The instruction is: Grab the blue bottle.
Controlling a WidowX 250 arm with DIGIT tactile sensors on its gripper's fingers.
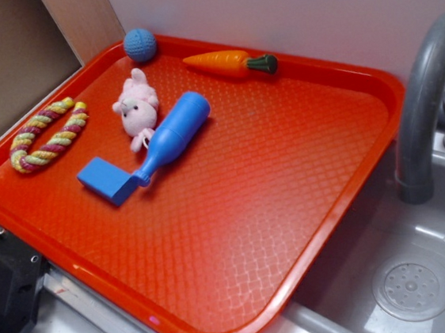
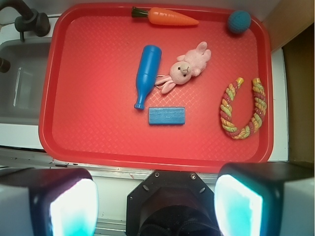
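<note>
Only the wrist view shows the tool (image 2: 156, 196), fingers spread, empty; the blue bottle (image 2: 146, 73) lies toward 12 o'clock, well apart.

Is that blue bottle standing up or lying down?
Lying down. The blue bottle rests on its side on the red tray, neck toward the blue block.

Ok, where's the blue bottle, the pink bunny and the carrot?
blue bottle (image 2: 147, 70): wrist view, middle of its body.
pink bunny (image 2: 182, 72): wrist view, on its face.
carrot (image 1: 218, 63): exterior view, on the orange part.
</note>
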